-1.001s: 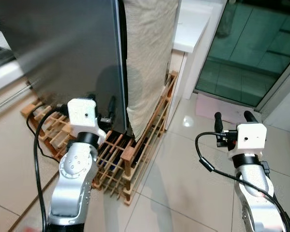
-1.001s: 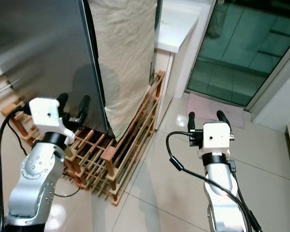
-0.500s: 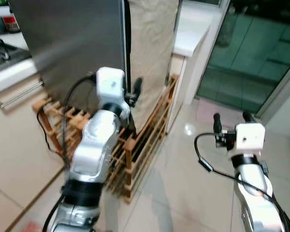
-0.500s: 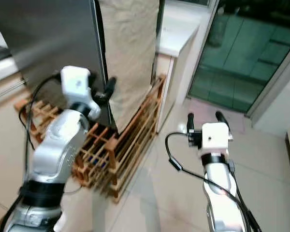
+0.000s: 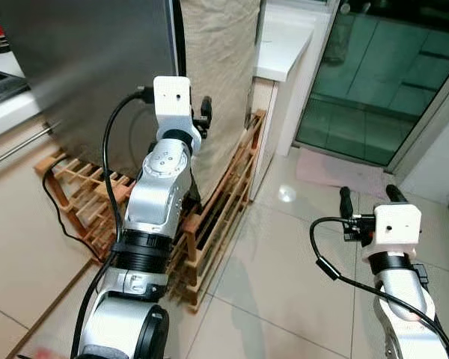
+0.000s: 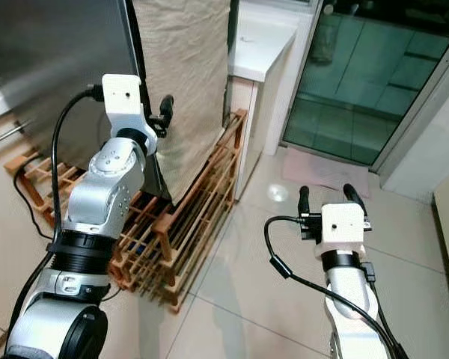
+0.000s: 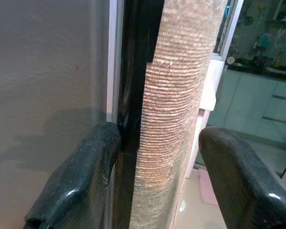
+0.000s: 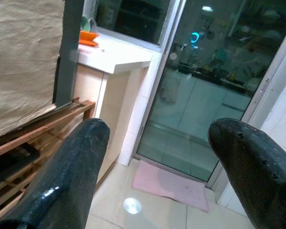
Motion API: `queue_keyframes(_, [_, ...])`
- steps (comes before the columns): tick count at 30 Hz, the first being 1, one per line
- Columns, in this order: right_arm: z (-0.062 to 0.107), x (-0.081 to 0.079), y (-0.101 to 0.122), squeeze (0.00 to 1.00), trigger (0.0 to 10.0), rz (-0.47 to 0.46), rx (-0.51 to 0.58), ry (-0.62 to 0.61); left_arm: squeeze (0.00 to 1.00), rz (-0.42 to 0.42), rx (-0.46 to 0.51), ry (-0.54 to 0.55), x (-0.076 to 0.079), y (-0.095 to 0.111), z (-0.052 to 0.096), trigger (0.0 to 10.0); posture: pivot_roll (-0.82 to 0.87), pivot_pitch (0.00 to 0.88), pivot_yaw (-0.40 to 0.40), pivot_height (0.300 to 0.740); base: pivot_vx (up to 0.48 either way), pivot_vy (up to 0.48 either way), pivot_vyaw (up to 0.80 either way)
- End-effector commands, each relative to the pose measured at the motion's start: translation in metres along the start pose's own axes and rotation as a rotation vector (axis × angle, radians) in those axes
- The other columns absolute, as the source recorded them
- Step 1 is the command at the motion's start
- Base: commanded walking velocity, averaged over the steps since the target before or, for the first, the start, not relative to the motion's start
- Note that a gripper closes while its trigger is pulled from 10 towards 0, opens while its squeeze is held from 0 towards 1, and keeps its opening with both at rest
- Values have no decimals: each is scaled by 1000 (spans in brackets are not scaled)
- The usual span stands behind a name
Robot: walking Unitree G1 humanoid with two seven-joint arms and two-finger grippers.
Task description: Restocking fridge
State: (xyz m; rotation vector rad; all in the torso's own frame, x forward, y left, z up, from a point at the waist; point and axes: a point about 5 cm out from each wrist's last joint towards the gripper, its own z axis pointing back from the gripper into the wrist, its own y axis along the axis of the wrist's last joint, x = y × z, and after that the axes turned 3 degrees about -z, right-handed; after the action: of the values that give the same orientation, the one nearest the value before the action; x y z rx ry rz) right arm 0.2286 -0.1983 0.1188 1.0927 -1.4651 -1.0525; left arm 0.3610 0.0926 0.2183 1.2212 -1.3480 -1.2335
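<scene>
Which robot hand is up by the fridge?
The left gripper, raised at the grey fridge door's edge beside the beige cloth; the right gripper hangs over the floor.

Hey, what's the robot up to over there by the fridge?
The robot stands facing a steel fridge whose side is draped with a beige cloth. Its left gripper is raised to the fridge door's edge, fingers open, one at the door edge and the other across the cloth. The door looks shut. The right gripper hangs open over the tiled floor, holding nothing. A wooden rack sits at the fridge's foot.
</scene>
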Motion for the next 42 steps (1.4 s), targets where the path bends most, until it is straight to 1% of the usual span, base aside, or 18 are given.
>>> queue_keyframes(1, [1,4,3,145,10000,11,-1,-8,0,14,-15,-15,6,-1,0,10000,-74,0,-30,740,0,0,0])
queue_keyframes(4, [1,3,3,141,10000,9,-5,-2,0,26,-27,-24,10,-3,0,10000,-74,0,-30,740,0,0,0])
queue_keyframes(9, [2,3,4,149,10000,8,-8,-1,0,40,-68,-36,12,-7,-4,10000,-77,0,-27,740,0,0,0])
queue_keyframes(12, [2,3,4,145,10000,8,-9,-2,0,60,-78,-70,18,-6,-5,10000,-78,0,-27,740,0,0,0])
queue_keyframes(13, [1,3,3,145,10000,8,-12,-2,0,90,-80,-185,34,-3,-5,10000,-80,0,-26,740,0,0,0])
queue_keyframes(15, [1,3,3,141,10000,7,-14,-3,0,114,-62,-372,55,2,1,10000,-81,0,-25,740,0,0,0])
queue_keyframes(16, [1,3,3,145,10000,7,-15,-4,0,105,-50,-451,63,4,5,10000,-81,0,-24,740,0,0,0])
queue_keyframes(18, [1,3,2,145,10000,6,-18,-5,0,81,-39,-545,71,6,10,10000,-80,0,-24,740,0,0,0])
queue_keyframes(21, [1,4,1,145,10000,6,-22,-8,0,82,-24,-599,76,7,13,10000,-82,0,-22,740,0,0,0])
queue_keyframes(23, [1,6,0,149,10000,0,-32,-20,0,101,10,-716,87,13,19,10000,-85,0,-19,740,0,0,0])
queue_keyframes(24, [1,6,0,149,10000,0,-32,-20,0,101,10,-716,87,13,19,10000,-85,0,-19,740,0,0,0])
queue_keyframes(25, [1,5,-1,145,10000,-1,-34,-21,0,132,22,-795,96,16,23,10000,-88,0,-16,740,0,0,0])
queue_keyframes(32, [2,3,-2,149,10000,-8,-37,-22,0,196,45,-940,115,22,33,10000,-93,0,-10,740,0,0,0])
queue_keyframes(35, [1,2,-3,149,10000,-9,-40,-21,0,198,50,-961,116,23,35,10000,-93,0,-9,740,0,0,0])
queue_keyframes(38, [-1,0,-3,145,10000,-11,-39,-23,0,203,67,-930,106,26,37,10000,-86,0,-8,740,0,0,0])
queue_keyframes(39, [-1,0,-3,145,10000,-11,-39,-23,0,203,67,-930,106,26,37,10000,-86,0,-8,740,0,0,0])
queue_keyframes(40, [-5,-1,-2,145,10000,-16,-34,-25,0,189,71,-853,95,23,37,10000,-80,0,-7,740,0,0,0])
queue_keyframes(42, [-8,-2,-1,149,10000,-15,-25,-22,0,200,64,-752,79,16,38,10000,-62,0,-8,740,0,0,0])
